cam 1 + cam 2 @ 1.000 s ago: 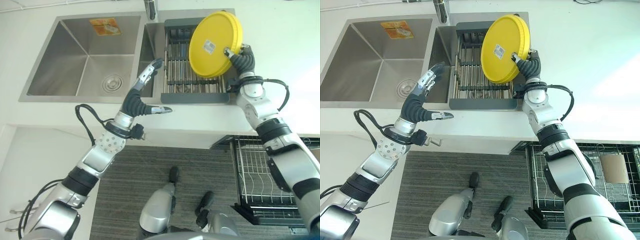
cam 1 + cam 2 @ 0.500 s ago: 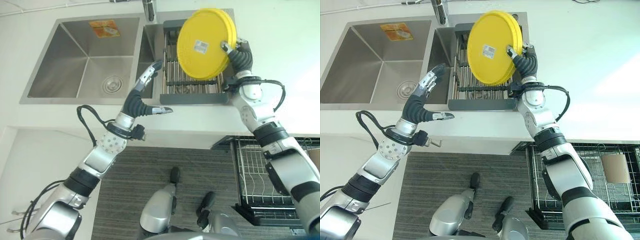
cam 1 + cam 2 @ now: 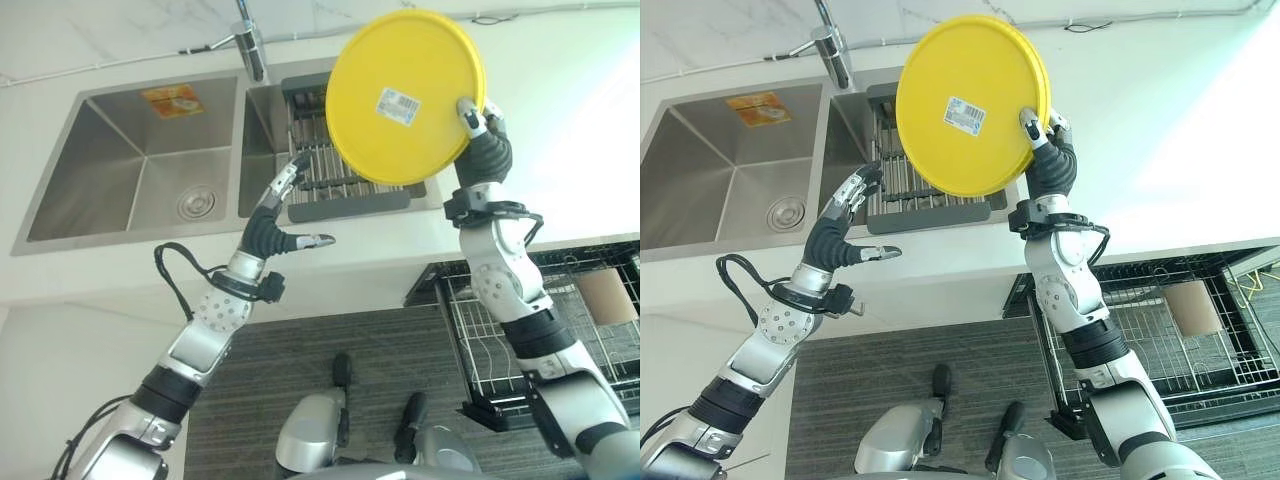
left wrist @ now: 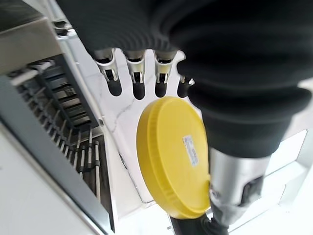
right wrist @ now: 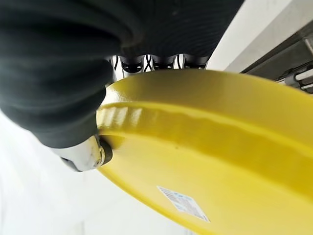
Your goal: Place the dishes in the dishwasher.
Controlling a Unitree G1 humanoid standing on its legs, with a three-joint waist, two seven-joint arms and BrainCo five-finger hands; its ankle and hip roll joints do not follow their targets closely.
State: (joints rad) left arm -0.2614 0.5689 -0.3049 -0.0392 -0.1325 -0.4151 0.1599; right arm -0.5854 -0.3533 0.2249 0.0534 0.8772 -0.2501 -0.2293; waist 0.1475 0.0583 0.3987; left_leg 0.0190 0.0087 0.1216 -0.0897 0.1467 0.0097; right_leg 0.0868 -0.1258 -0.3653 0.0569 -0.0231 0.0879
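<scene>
The right hand [image 3: 480,135] holds a yellow plate [image 3: 405,95] up in the air, above the far right part of the sink [image 3: 130,160]. Its fingers and thumb pinch the plate's right rim: the thumb [image 5: 88,152] presses on the underside, where a small white sticker [image 3: 962,116] sits, and the fingers lie behind the rim. The plate is tilted, with its underside turned toward the robot's head, and it touches nothing but the hand.

Below and behind the plate, a dark dish rack [image 3: 330,170] with metal bars sits in the right basin of the sink. A tap [image 3: 250,45] stands at the far edge between the two basins, and an orange sticker [image 3: 165,100] lies on the left basin's far wall.

The left hand [image 3: 275,215] hovers over the near edge of the white worktop [image 3: 560,130], just in front of the rack. Its fingers [image 4: 137,83] are straight and spread, the thumb out to the right, and it holds nothing.

Under the worktop on the right, the dishwasher's wire basket [image 3: 1160,335] is pulled out over the dark floor [image 3: 300,340], with a brown cup-like thing [image 3: 1190,305] lying in its far right part.
</scene>
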